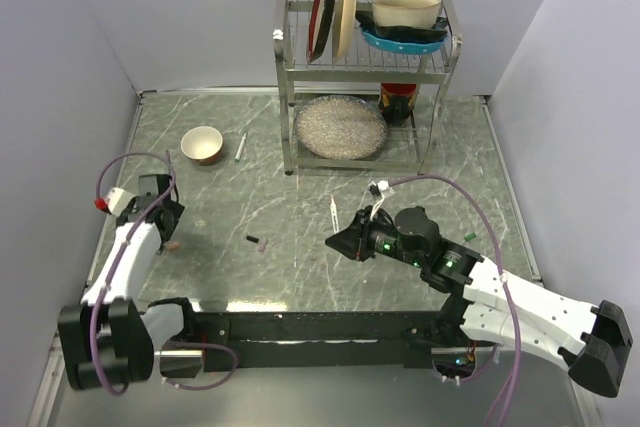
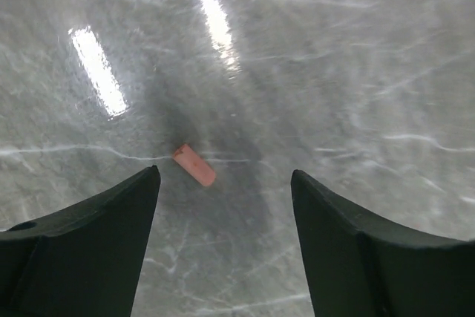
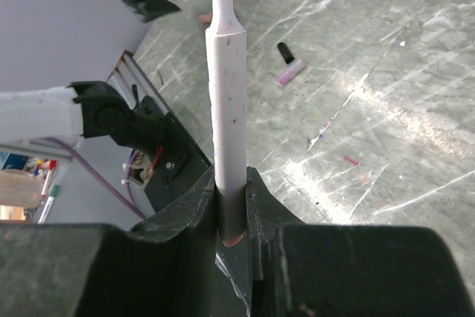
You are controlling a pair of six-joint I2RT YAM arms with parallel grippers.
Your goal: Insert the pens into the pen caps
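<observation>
Bare table [image 2: 334, 72] rings the pink cap [image 2: 194, 165] (dish rack [image 1: 365, 77] well apart).

Slim white pen [image 3: 226, 87], pink tip bare, clamped by its tail in the right claw [image 3: 231, 200] — stubby salmon-pink cap [image 2: 195, 165] flat on the table [image 2: 334, 72], dark cap [image 3: 284, 52] likewise, both loose.

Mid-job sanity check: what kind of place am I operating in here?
Probably a lab test cell staged as a kitchen counter: a marble-look tabletop boxed in by plain walls, with a steel dish rack holding plates and bowls.
</observation>
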